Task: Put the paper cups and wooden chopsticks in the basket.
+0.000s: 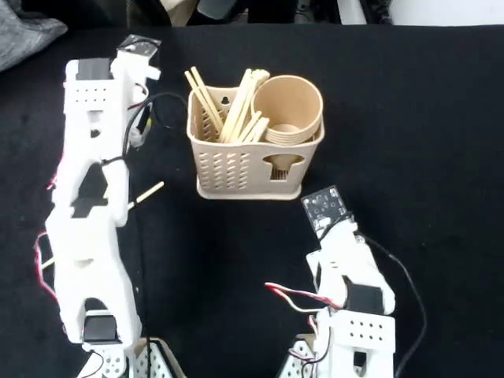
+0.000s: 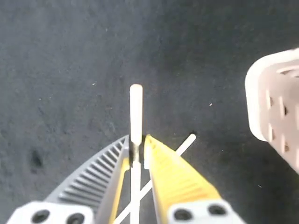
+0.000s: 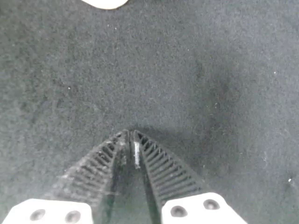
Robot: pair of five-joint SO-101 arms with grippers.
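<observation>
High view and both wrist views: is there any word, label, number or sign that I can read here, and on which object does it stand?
No text can be read.
basket: slotted walls, no label.
paper cups: no print visible.
chopstick in the left gripper: bare wood.
small black board on the right arm: pale marks, too small to read.

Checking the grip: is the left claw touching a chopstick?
Touching. The left wrist view shows the left claw pinched shut on a chopstick, which passes between its tips and sticks out beyond them.
</observation>
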